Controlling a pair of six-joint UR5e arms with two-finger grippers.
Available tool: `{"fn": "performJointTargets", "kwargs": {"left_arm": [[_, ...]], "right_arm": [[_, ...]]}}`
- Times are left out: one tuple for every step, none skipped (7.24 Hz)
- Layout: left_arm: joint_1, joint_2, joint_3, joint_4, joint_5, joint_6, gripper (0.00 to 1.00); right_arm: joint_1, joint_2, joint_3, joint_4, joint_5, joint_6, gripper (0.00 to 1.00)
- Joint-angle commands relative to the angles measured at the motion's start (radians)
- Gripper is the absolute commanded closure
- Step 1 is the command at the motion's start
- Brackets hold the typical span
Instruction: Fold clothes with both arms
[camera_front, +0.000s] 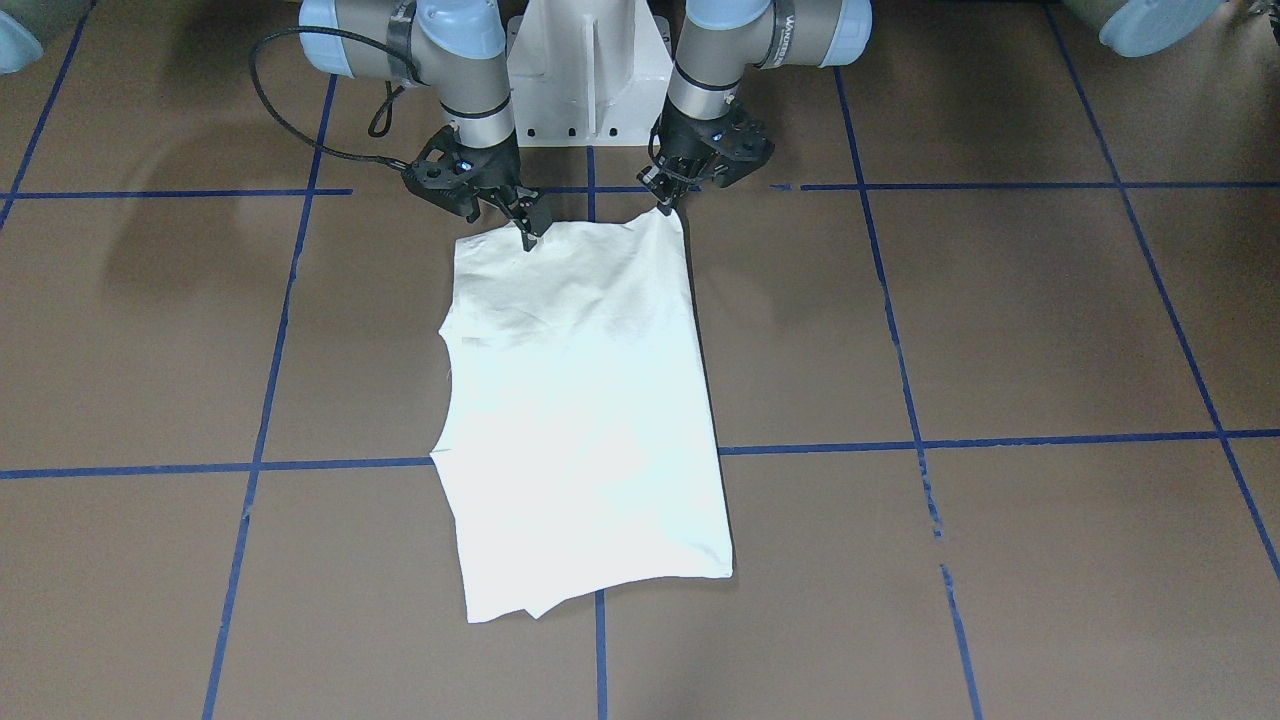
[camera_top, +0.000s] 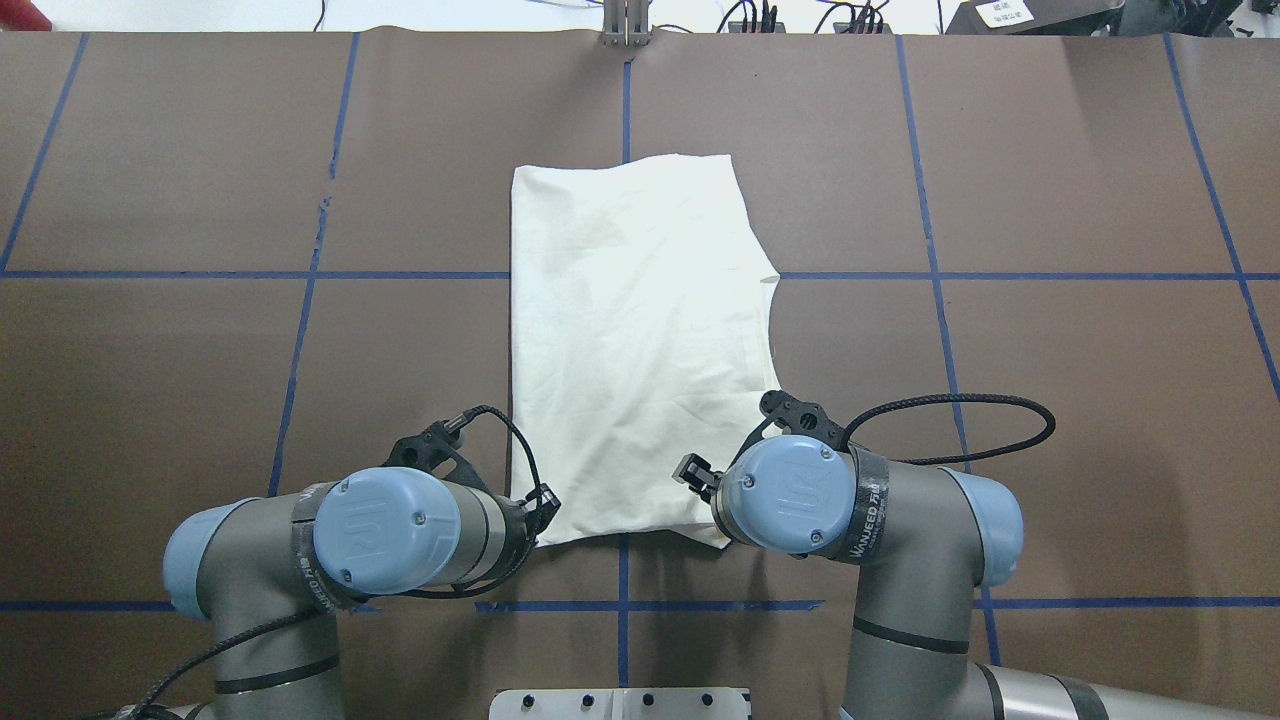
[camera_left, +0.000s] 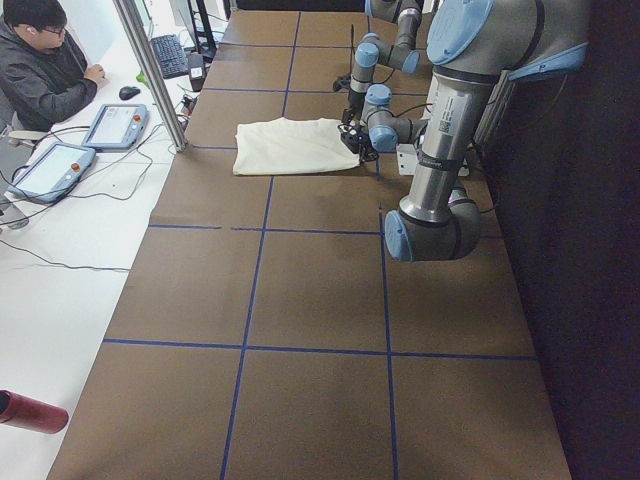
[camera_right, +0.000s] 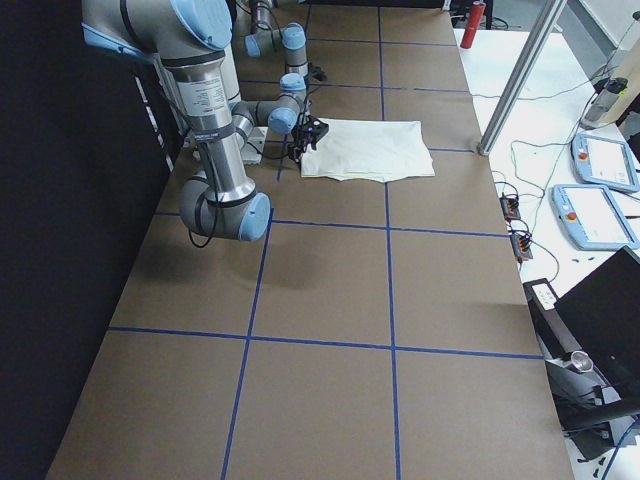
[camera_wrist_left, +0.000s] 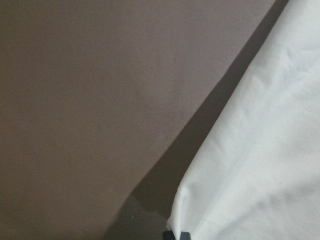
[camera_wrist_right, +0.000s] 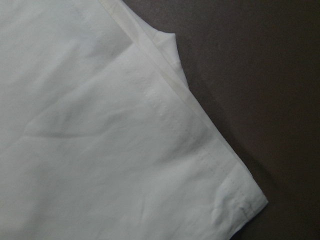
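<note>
Brown table (camera_top: 200, 180) crossed by blue tape lines (camera_top: 300, 274), white pedestal (camera_front: 588, 80) at the robot's edge. Cream shirt (camera_top: 630, 340) spread flat near the middle as a long folded rectangle, plain pale side up, no print showing, one short end close to the robot and the other reaching across the table. Left gripper (camera_front: 668, 200) at the shirt's near corner on the robot's left, fingertips closed on the cloth edge, that corner drawn up into a small peak. Right gripper (camera_front: 528, 228) at the opposite near corner, fingers at the fabric; pinching it or not, cannot tell. Stitched hem and layered edges visible in the right wrist view, corner slightly crumpled. Dark shadow under the lifted edge in the left wrist view. Person (camera_left: 45, 65) seated at a white side desk (camera_left: 60, 230) with two tablets (camera_left: 115, 125), beyond the table's far edge.
</note>
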Motion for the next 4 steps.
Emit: {"fn": "performJointTargets", "kwargs": {"left_arm": [[0.001,0.0,0.0,0.0,0.0,0.0,1.0],[0.001,-0.002,0.0,0.0,0.0,0.0,1.0],[0.001,-0.002,0.0,0.0,0.0,0.0,1.0],[0.001,0.0,0.0,0.001,0.0,0.0,1.0]], "right_arm": [[-0.001,-0.003,-0.029,0.002,0.0,-0.001,0.0],[-0.004,-0.003,-0.046,0.003,0.0,-0.001,0.0],[-0.004,-0.003,-0.046,0.003,0.0,-0.002,0.0],[-0.002,-0.002,-0.045,0.003,0.002,-0.002,0.0]]}}
